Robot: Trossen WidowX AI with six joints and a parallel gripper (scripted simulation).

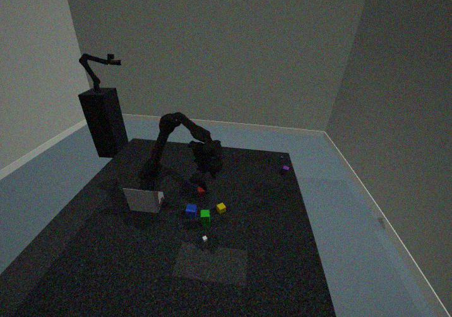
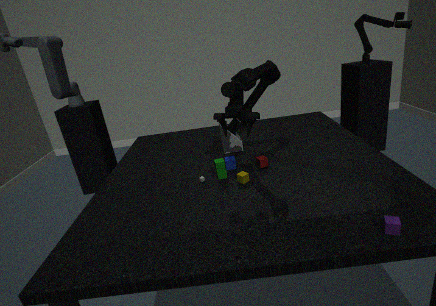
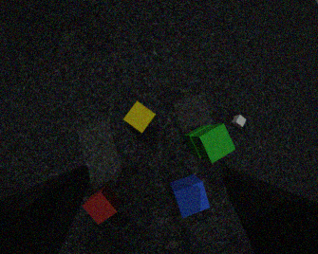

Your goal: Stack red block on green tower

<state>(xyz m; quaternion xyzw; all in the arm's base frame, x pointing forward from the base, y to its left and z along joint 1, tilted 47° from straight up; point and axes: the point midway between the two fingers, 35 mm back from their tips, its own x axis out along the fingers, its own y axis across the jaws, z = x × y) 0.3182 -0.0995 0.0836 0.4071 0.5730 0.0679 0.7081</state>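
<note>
The red block (image 1: pixel 201 192) (image 2: pixel 262 161) (image 3: pixel 100 208) lies on the dark table, apart from the other blocks. In the wrist view it is at the lower left, beside the left finger. The green tower (image 1: pixel 205 218) (image 2: pixel 220 168) (image 3: pixel 217 143) stands upright, close to the blue block; the red block is not on it. My gripper (image 2: pixel 237 135) (image 3: pixel 157 174) is open and empty, pointing down above the table. In the wrist view the red block and the tower show near opposite fingers. The gripper's height above the blocks is hard to judge in the dim light.
A blue block (image 1: pixel 190 211) (image 2: pixel 230 163) (image 3: pixel 191 196) is beside the tower. A yellow block (image 1: pixel 221 208) (image 2: pixel 242 177) (image 3: pixel 140 117) and a small white cube (image 1: pixel 204 238) (image 2: pixel 201 178) (image 3: pixel 241 120) are nearby. A purple block (image 1: pixel 285 167) (image 2: pixel 392 224) is far off. A pale panel (image 1: pixel 142 199) stands by the arm's base.
</note>
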